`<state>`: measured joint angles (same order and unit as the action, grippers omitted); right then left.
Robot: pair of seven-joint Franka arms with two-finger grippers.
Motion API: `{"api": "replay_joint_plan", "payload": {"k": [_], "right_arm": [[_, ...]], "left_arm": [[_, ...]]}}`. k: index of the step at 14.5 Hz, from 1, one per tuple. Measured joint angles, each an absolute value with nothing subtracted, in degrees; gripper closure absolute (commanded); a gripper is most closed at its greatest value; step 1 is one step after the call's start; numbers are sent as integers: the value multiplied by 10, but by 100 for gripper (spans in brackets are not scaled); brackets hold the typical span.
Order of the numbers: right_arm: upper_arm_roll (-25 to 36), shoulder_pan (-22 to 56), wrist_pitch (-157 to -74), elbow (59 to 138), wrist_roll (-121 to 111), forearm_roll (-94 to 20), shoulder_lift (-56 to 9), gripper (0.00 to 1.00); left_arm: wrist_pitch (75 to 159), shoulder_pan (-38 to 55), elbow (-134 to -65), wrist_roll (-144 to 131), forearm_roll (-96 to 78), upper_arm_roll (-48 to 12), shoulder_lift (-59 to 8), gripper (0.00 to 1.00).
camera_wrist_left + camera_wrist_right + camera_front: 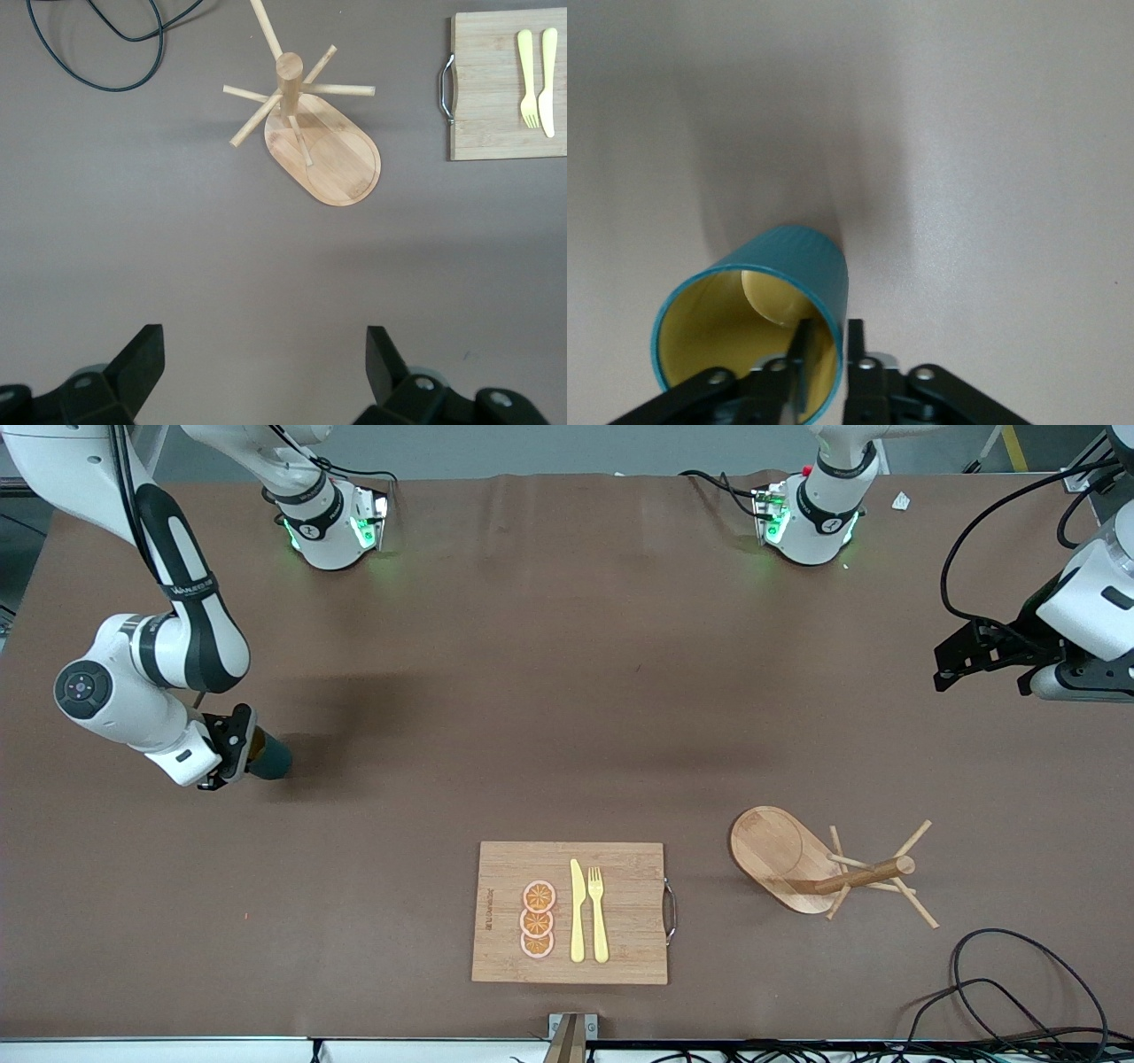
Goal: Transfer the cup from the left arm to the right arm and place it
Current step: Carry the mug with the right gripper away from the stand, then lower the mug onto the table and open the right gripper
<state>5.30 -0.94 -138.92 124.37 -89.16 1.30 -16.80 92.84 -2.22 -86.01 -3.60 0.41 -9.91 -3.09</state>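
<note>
The dark teal cup [268,756] is at my right gripper [241,749], at the table's right-arm end. It is upright. In the right wrist view the cup [799,258] shows a yellow-tan inside. The right gripper [828,343] has let go of its rim wall, one finger inside and one outside. No handle shows. I cannot tell whether the cup touches the table. My left gripper [955,662] is open and empty over bare table at the left arm's end. In the left wrist view, the left gripper [264,352] has its fingers wide apart.
A wooden peg rack [824,865] on an oval base stands near the front, also in the left wrist view [323,150]. A cutting board [629,903] with knife, fork and orange slices lies at the front middle. Black cables [1019,992] lie at the front corner.
</note>
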Motion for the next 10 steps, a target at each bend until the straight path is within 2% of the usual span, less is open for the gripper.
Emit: {"api": "replay_joint_plan", "payload": {"k": [3, 10], "right_arm": [[54, -9, -1348, 1227, -861, 13, -167, 0], [59, -16, -1127, 1095, -714, 13, -150, 0]], "left_arm": [[928, -22, -860, -36, 4, -99, -31, 0], [928, -22, -860, -36, 4, -99, -31, 0]]}}
